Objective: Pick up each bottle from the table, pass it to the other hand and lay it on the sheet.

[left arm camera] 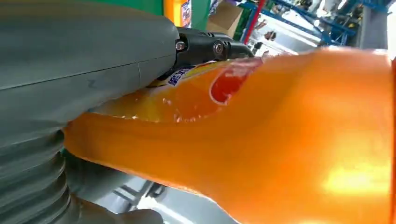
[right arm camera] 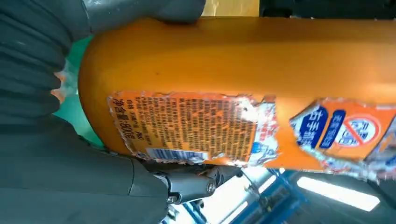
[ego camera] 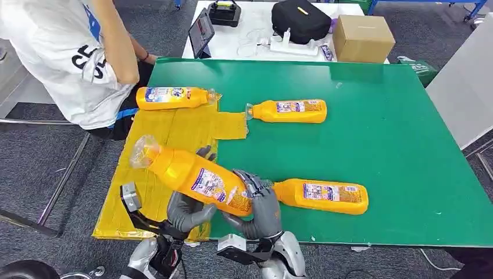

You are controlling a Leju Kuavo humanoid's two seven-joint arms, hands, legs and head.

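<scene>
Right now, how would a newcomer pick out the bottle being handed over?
Start at the green table, then go to its near edge beside the yellow sheet. The bottle there is lifted and tilted, gripped by both the left robot hand and the right robot hand; the other three lie flat.

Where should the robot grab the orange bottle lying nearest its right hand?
Probably around the wide middle of the near bottle, coming down from above. It lies flat on the green table, body broad, neck narrow and beside the busy right hand.
</scene>
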